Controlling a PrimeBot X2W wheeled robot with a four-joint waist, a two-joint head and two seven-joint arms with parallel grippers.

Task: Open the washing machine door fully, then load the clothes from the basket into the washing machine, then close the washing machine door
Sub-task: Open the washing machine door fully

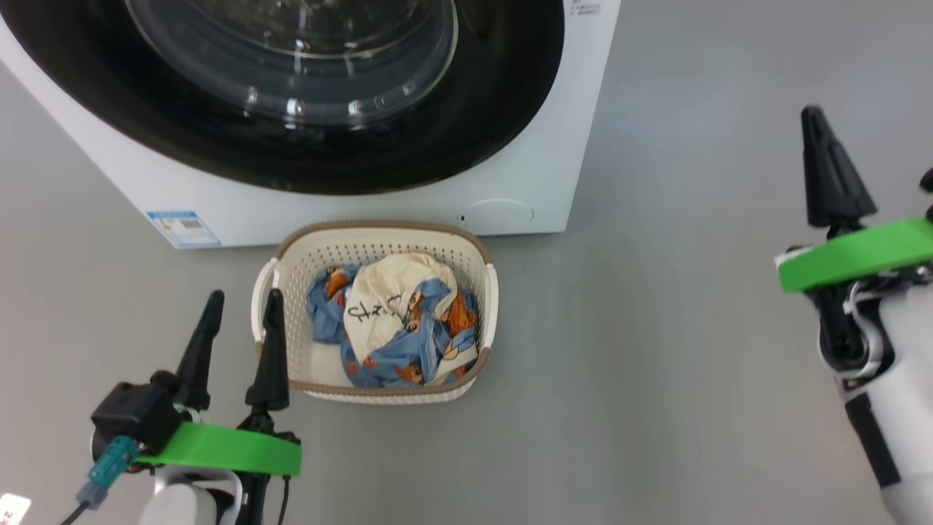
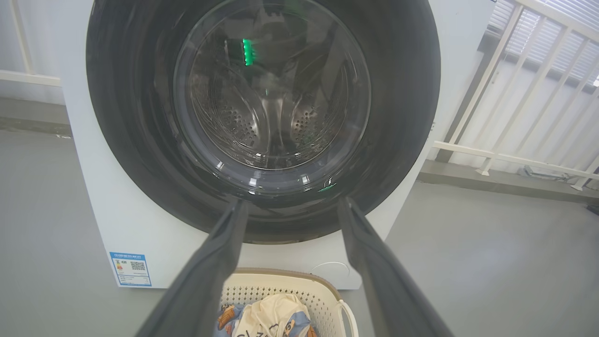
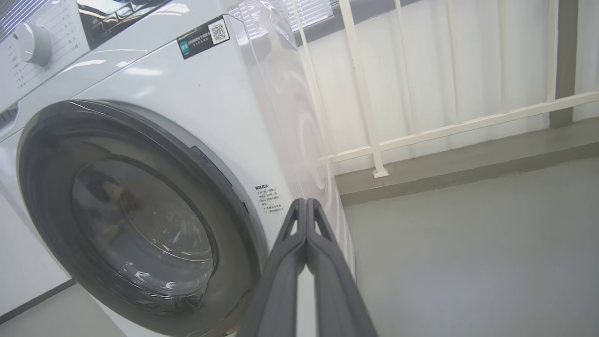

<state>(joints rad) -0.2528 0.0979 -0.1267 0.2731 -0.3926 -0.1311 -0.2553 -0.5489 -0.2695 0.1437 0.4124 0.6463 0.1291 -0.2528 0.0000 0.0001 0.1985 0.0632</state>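
The washing machine door [image 1: 291, 65] was shut against the washing machine [image 1: 525, 175], so the opening step seemed not yet done. The basket [image 1: 379, 227] stood on the floor [image 1: 656, 350] just in front of the machine, below the door, probably to keep the way to the drum short. The clothes [image 1: 397, 321] lay heaped inside it. The left gripper [image 1: 244, 295] hung just left of the basket, its fingers fully parted, holding and touching nothing. The right gripper [image 3: 305, 202] was on the right, well apart from the basket. It pointed at the machine's right front edge, perhaps to reach the door's rim. Its fingers were pressed together and empty.
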